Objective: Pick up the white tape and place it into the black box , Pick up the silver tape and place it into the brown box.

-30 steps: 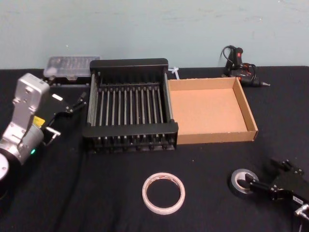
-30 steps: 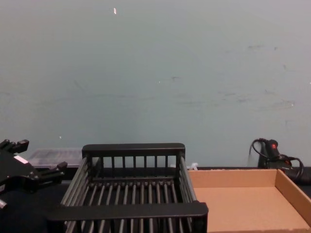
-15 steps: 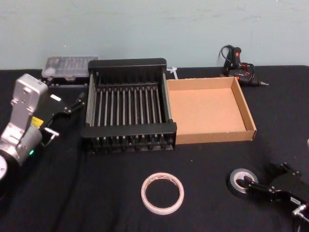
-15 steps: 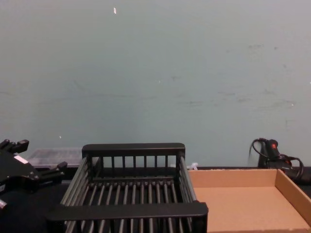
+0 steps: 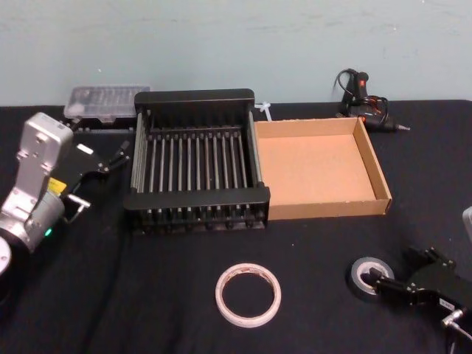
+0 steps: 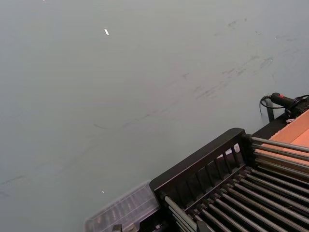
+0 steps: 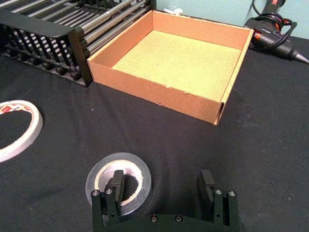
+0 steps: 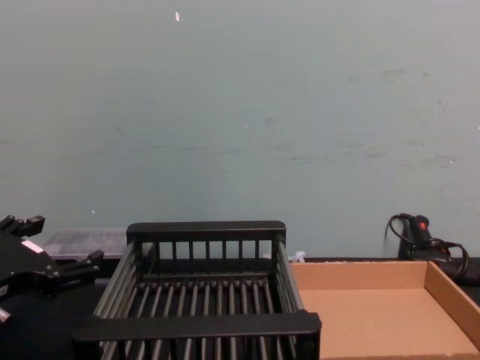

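Note:
The white tape [image 5: 248,295] lies flat on the black cloth near the front centre, with nothing touching it. To its right lies the silver tape [image 5: 366,275]. My right gripper [image 7: 161,186] is open at that roll, one finger [image 7: 115,186] over its hole and the other outside its wall. The black box [image 5: 195,198] stands mid-table and the brown box [image 5: 328,209] sits against its right side; nothing lies in either. My left gripper [image 8: 56,241] hangs open to the left of the black box, holding nothing.
A clear plastic case [image 5: 107,99] sits behind the black box at the back left. A glue gun [image 5: 365,103] with its cable lies behind the brown box. A wall closes off the back of the table.
My right gripper has shifted slightly down around the silver tape. The tapes, boxes and left arm have not moved.

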`<state>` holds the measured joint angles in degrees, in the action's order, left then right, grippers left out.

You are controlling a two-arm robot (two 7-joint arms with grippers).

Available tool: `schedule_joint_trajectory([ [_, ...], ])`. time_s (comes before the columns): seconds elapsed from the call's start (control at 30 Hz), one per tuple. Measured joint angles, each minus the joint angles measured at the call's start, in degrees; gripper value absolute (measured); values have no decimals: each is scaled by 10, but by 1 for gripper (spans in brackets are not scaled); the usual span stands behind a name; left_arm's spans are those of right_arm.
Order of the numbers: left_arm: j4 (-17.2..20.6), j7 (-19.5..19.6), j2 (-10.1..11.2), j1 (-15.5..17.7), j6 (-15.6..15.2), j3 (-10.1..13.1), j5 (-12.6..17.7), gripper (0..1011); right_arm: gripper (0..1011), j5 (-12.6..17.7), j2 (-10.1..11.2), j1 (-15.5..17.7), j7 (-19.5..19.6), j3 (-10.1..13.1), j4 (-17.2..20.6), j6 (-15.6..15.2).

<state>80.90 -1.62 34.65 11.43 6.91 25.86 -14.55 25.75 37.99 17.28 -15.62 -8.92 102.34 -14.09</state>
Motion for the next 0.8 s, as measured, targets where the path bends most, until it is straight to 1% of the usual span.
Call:
schedule_joint_trajectory([
  [0.27, 0, 0, 0, 0, 0, 0, 0, 1001, 1002, -6, -10, -9, -10, 5, -7, -7],
  [0.67, 0, 0, 0, 0, 0, 0, 0, 1001, 1002, -6, -10, -8, -8, 4, -6, -7],
  [0.8, 0, 0, 0, 0, 0, 0, 0, 1001, 960, -6, -9, -8, -8, 4, -6, -6],
])
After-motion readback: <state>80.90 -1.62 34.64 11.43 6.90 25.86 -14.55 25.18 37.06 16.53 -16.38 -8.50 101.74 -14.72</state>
